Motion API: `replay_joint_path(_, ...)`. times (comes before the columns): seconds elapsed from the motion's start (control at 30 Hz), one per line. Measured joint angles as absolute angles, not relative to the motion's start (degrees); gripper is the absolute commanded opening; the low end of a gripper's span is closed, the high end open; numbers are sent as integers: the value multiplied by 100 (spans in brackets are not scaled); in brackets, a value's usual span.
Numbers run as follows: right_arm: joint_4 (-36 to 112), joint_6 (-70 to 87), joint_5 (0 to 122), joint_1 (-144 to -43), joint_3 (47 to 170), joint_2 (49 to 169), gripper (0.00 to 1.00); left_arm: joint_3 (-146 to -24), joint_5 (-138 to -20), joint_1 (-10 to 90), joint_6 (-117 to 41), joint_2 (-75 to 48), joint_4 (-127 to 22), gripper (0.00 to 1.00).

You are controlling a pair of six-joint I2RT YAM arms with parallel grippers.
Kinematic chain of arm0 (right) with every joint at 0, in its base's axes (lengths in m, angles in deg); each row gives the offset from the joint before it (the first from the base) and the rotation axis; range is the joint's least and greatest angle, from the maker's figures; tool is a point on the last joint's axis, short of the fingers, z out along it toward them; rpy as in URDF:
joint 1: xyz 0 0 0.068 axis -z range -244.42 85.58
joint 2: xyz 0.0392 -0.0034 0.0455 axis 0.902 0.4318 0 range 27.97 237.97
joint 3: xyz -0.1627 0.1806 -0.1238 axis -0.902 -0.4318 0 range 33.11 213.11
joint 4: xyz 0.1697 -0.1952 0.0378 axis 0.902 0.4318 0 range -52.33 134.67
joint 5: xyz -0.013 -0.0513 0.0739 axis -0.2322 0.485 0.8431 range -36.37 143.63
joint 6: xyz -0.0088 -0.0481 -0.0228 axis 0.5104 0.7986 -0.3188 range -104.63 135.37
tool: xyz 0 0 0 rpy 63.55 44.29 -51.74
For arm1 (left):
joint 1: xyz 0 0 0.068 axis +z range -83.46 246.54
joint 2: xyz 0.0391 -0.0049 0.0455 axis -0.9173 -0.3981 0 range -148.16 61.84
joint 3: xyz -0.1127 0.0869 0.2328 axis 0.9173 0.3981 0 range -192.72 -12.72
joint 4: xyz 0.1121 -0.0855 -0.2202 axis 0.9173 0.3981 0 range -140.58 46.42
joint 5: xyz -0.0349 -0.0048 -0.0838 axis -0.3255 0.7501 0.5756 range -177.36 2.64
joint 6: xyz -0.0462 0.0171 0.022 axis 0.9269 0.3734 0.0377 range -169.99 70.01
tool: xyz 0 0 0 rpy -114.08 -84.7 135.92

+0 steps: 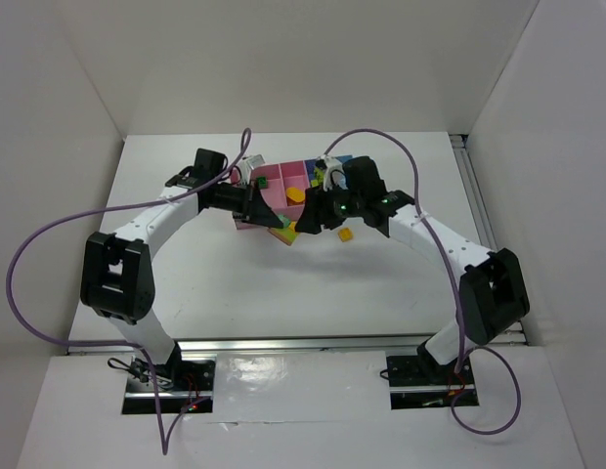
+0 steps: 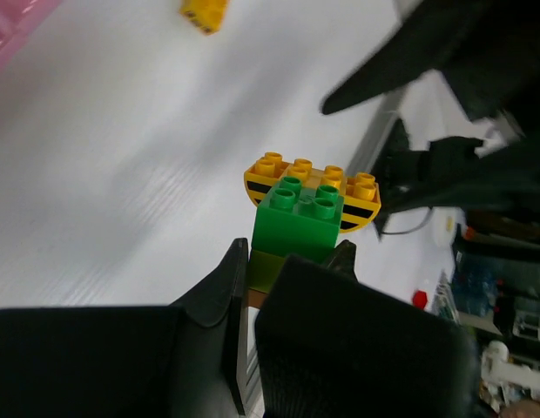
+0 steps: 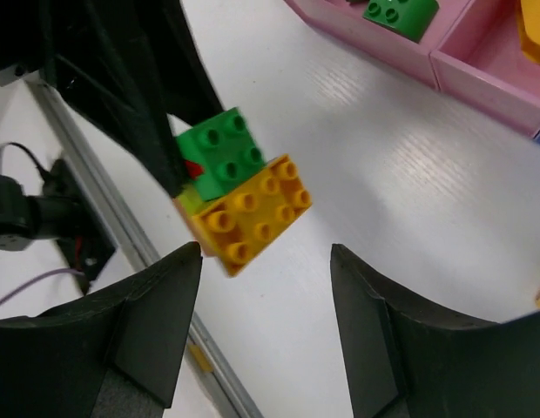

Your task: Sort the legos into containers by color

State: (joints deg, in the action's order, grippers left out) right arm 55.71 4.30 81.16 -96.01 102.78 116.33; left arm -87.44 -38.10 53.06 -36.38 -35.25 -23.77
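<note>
Left pincer and right pincer faced each other nose to nose just in front of the bins in the top view. A small stack of bricks sat between them, apparently clear of the table, and a loose yellow brick lay near the right one. Quarters this tight risked one arm knocking the other or the bins. From the left wrist, the left pincer was pinching the stack low down, on what looked like a lime brick. A green brick and an orange brick stuck out past its tips. So shallow a hold could let the stack twist or slip once anything tugged on it. From the right wrist, the right pincer stood spread and held nothing, its fingers to either side of the orange brick and a little short of it. The stack hung tilted, so closing might catch a corner rather than flat faces and squirt the brick away. It might also nip the green brick along with the orange one. A pull would have to beat the studs' grip: too gentle and nothing parts, too sharp and bricks could scatter onto the table. Another green brick lay in a pink bin.
</note>
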Motion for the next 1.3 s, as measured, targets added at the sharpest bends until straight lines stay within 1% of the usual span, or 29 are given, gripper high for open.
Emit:
replay_joint_path(0.07, 5355, 222, 8520, -9374, 10062, 11565, 70, -8711, -3358, 5379, -3653, -3532, -2497, 0)
replay_joint_path(0.1, 5243, 117, 8763, -9271, 9961, 11517, 73, -8694, -3120, 5424, -3662, -3547, -2593, 0)
replay_joint_path(0.17, 5046, -29, 9176, -9127, 9832, 11384, 77, -8667, -2510, 5497, -3669, -3637, -2792, 0)
replay_joint_path(0.2, 5016, -51, 9359, -9070, 9821, 11333, 81, -8656, -2215, 5521, -3660, -3685, -2869, 0)
replay_joint_path(0.27, 4933, -97, 9696, -8976, 9821, 11277, 85, -8646, -1780, 5545, -3673, -3733, -2952, 0)
replay_joint_path(0.37, 4832, -143, 10192, -8889, 9821, 11272, 92, -8643, -1386, 5553, -3717, -3744, -3052, 0)
replay_joint_path(0.47, 4841, -143, 10540, -8878, 9830, 11288, 93, -8646, -1113, 5553, -3784, -3753, -3127, 0)
replay_joint_path(0.53, 4845, -119, 10719, -8876, 9845, 11349, 97, -8646, -1002, 5553, -3800, -3770, -3133, 0)
replay_joint_path(0.73, 4876, -108, 11305, -8876, 9983, 11755, 99, -8646, -862, 5553, -3911, -3831, -3131, 0)
replay_joint_path(0.9, 4885, -108, 11801, -8876, 10088, 12011, 99, -8646, -831, 5553, -3953, -3845, -3114, 0)
replay_joint_path(1.1, 4904, -43, 12083, -8876, 10372, 12179, 99, -8646, -818, 5553, -3959, -3858, -3090, 0)
replay_joint_path(1.23, 4913, -14, 12194, -8898, 10538, 12284, 97, -8646, -820, 5553, -3964, -3904, -3074, 0)
replay_joint_path(1.3, 4926, -1, 12205, -8926, 10619, 12348, 93, -8646, -825, 5553, -3966, -3934, -3066, 0)
